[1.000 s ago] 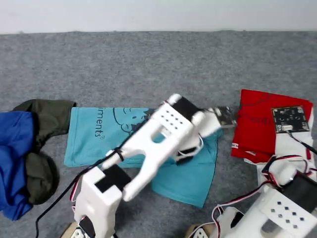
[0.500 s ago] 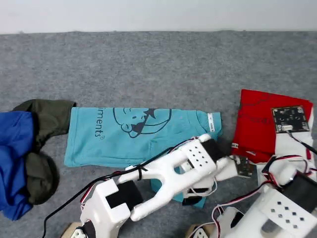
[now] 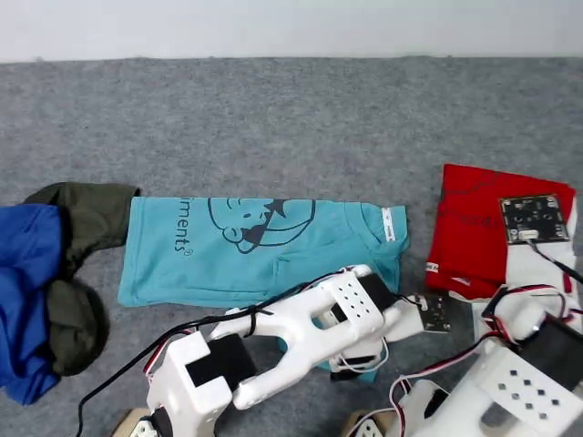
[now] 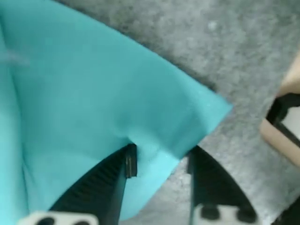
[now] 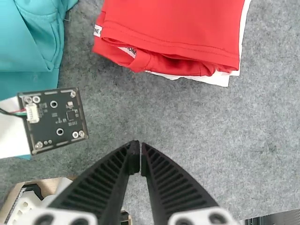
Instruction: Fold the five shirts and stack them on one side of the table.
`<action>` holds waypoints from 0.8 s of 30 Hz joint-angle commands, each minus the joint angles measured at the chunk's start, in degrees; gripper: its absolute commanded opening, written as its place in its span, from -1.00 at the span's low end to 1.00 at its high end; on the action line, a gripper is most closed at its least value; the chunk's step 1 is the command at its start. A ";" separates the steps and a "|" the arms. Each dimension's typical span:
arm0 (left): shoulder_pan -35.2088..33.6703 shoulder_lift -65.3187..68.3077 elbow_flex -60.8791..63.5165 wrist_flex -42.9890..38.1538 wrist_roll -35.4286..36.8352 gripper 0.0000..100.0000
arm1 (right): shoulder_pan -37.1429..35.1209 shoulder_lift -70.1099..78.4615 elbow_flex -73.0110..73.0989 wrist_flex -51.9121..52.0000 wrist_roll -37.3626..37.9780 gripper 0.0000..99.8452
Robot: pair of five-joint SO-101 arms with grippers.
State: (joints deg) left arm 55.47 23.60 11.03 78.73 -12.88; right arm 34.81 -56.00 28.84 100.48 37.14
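my left pincer (image 4: 161,157) stood wide around a corner of the teal shirt (image 4: 84,84), my right pincer (image 5: 140,157) was closed, empty.

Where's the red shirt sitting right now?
In the high view the folded red shirt lies on the right side of the table, atop a folded white shirt, just right of the spread teal shirt.
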 commanded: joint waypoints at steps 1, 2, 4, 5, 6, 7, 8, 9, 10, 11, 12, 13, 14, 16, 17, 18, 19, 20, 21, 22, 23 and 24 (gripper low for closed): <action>-0.18 -1.76 0.04 -2.73 0.53 -0.88 | 0.84 -0.84 -0.35 2.15 0.26 -0.98; -0.09 -2.11 0.04 -2.55 0.53 -0.91 | 0.84 -0.84 -0.35 2.15 0.26 -0.98; -0.09 -2.29 -0.13 -2.29 0.53 -0.96 | 0.84 -0.84 -0.35 2.15 0.26 -0.98; -0.09 -2.29 -0.48 -1.93 0.53 -0.97 | 0.84 -0.84 -0.35 2.15 0.26 -0.98; -0.18 -2.29 -0.66 -1.58 0.44 -0.97 | 0.84 -0.84 -0.35 2.15 0.26 -0.98; -0.18 -2.29 -1.10 -1.14 0.44 -0.97 | 0.84 -0.84 -0.35 2.15 0.26 -0.98; -0.18 -2.29 -1.71 -0.88 0.53 -0.97 | 0.84 -0.84 -0.35 2.15 0.26 -0.98; -0.18 -2.29 -2.42 0.00 0.53 -0.97 | 0.84 -0.84 -0.35 2.15 0.26 -0.98; -0.18 -2.29 -3.12 0.79 0.53 -0.97 | 0.84 -0.84 -0.35 2.15 0.26 -0.98; -0.18 -2.29 -4.09 1.41 0.53 -0.97 | 0.84 -0.84 -0.35 2.15 0.26 -0.98; -0.18 -2.29 -4.97 2.20 0.53 -0.97 | 0.84 -0.84 -0.35 2.15 0.26 -0.98; -0.18 -2.29 -5.93 2.99 0.53 -0.97 | 0.84 -0.84 -0.35 2.15 0.26 -0.98; -0.26 -2.29 -6.81 3.78 0.53 -0.97 | 0.84 -0.84 -0.35 2.15 0.26 -0.98; -1.14 -2.29 -8.57 5.01 0.53 -0.97 | 0.84 -0.84 -0.35 2.15 0.26 -0.98; -1.58 -2.29 -9.36 5.36 0.44 -0.97 | 0.84 -0.84 -0.35 2.15 0.26 -0.98; -2.37 -2.29 -10.07 5.54 0.44 -0.97 | 0.84 -0.84 -0.35 2.15 0.26 -0.98; -3.34 -2.29 -10.86 5.80 0.44 -0.97 | 0.84 -0.84 -0.35 2.15 0.26 -0.98; -4.31 -2.29 -11.74 5.80 0.44 -0.97 | 0.84 -0.84 -0.35 2.15 0.26 -0.98; -5.27 -2.29 -12.53 5.89 0.44 -0.97 | 0.84 -0.84 -0.35 2.15 0.26 -0.98; -6.15 -2.29 -13.23 5.89 0.44 -0.97 | 0.84 -0.84 -0.26 2.15 0.26 -0.98; -6.95 -2.29 -14.02 5.89 0.35 -0.97 | 0.84 -0.84 -0.26 2.07 0.26 -0.98; -7.74 -2.29 -14.73 6.15 -0.35 -0.97 | 0.84 -0.84 -0.18 2.07 0.26 -0.98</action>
State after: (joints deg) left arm 49.85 23.16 -0.22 83.82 -12.79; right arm 34.81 -56.00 28.84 100.48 37.14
